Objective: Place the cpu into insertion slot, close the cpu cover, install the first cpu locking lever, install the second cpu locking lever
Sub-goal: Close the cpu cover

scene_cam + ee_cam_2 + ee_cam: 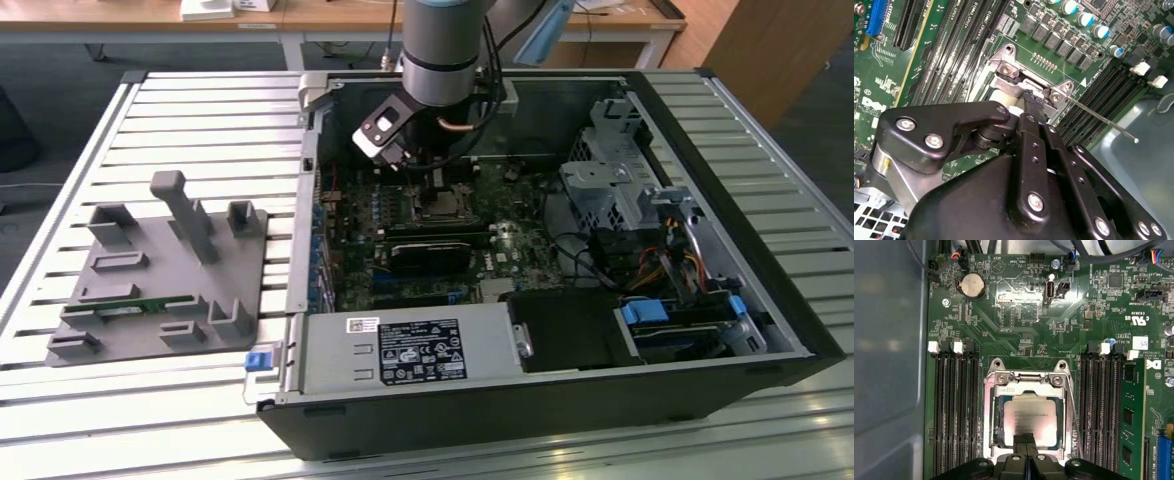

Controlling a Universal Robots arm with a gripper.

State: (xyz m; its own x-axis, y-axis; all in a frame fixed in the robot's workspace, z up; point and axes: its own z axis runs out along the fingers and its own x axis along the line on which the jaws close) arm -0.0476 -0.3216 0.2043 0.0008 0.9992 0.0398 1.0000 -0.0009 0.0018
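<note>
Silvery-grey square cpu (1030, 415) sits in the black square insertion slot (998, 427), framed by the thin silver cpu cover (990, 420). The black gripper (1025, 439) has its fingers (1020, 444) pressed narrow, empty, at the cover's edge.

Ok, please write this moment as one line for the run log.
cpu: in insertion slot | cpu cover: down | tool: shut, tips at cover edge | lever: looks unlatched

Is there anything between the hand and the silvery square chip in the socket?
Nothing visible. In the first wrist view the hand, its fingers together, sits right at the edge of the silvery-grey square chip, which lies within the window of the thin silver metal cover frame. No cable crosses between them.
</note>
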